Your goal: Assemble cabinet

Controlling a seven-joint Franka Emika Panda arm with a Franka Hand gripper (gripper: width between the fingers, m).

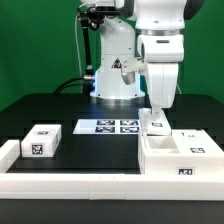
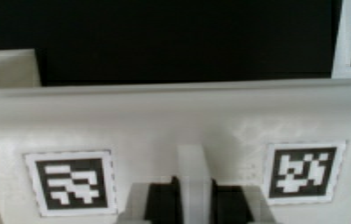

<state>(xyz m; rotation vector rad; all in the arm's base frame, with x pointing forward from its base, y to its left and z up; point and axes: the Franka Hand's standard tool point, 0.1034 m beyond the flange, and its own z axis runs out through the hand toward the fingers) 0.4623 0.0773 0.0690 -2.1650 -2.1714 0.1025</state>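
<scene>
While at cabinet [image 1: 168,158], claw [image 1: 155,110] downward.

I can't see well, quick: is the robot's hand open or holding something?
The gripper: closed, it seems, its fingers on either side of a ridge of the white cabinet part.

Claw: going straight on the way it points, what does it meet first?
The white tagged panel at the cabinet, directly below the claw. Contact looks near or already made; depth is unclear.
</scene>
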